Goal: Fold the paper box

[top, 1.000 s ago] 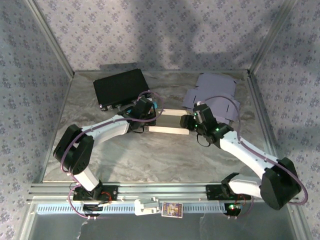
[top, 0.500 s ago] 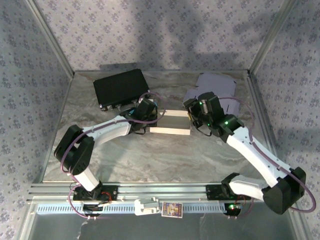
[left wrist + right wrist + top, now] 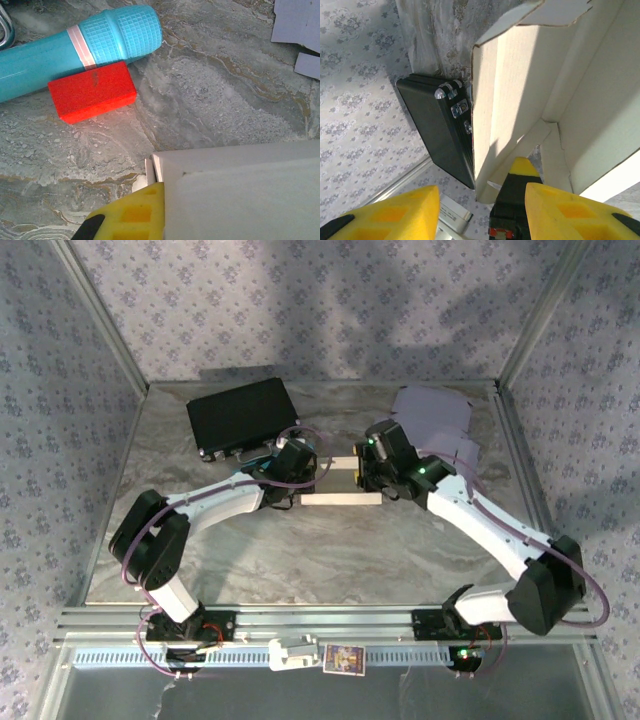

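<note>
Top view: bright, even overhead light. Big soft shadows fall on the back wall [image 3: 330, 310], and the frame edges bow slightly. Left wrist: table [image 3: 210, 90] ahead of the left finger [image 3: 127, 217] is sharp with mild glare. The paper box [image 3: 240, 195] right beside that finger is blown out, almost no texture, and the finger itself is soft. Right wrist: right fingers [image 3: 385, 212] blurred, too close to the lens. Box interior beyond them shows a hard bright band next to shade. Black case [image 3: 435, 135] past the fingertips is dim, with glints on its latches [image 3: 451, 97].
</note>
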Controlling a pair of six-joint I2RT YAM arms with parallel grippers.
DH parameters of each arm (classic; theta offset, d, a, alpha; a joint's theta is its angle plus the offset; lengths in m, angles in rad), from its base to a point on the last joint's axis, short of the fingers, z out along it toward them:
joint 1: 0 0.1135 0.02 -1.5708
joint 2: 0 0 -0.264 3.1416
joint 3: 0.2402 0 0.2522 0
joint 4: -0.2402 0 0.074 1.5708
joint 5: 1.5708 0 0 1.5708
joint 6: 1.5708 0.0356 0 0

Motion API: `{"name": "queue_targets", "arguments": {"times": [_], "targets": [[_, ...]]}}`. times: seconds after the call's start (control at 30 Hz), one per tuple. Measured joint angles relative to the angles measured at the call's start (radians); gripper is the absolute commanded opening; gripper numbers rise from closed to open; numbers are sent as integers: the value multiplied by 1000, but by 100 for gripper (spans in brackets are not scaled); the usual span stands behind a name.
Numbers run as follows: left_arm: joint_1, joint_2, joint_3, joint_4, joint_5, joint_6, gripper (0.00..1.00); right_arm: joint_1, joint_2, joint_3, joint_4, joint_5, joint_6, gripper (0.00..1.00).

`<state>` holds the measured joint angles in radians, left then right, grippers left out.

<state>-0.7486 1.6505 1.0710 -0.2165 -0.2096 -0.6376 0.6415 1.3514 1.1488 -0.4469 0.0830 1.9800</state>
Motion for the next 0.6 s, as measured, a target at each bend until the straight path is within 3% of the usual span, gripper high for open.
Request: {"name": "queue_targets", "arguments": {"times": [0.6], "targets": [[-33,8,34,-57,-47,-19,0,-55,158,168,-116,-77,18,48]]}}
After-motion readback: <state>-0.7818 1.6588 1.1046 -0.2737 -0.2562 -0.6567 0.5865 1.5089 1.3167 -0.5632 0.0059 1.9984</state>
